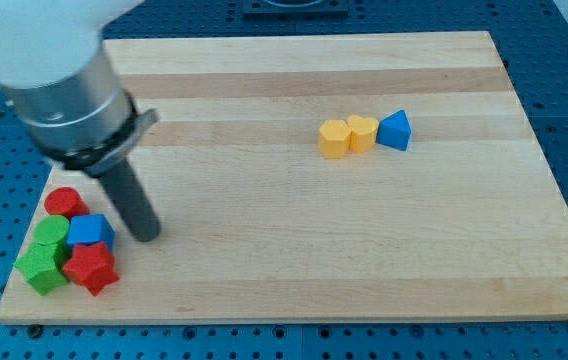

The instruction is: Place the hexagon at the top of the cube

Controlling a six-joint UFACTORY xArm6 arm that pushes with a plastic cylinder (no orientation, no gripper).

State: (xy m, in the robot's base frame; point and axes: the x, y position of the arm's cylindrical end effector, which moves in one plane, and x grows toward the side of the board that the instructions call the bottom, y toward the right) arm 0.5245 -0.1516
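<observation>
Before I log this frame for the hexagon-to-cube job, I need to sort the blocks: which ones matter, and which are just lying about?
In the job:
- yellow hexagon
- blue cube
- my tip, just to the view's right of the blue cube

Lying about:
- yellow heart
- blue triangle
- red cylinder
- green cylinder
- green star
- red star
</observation>
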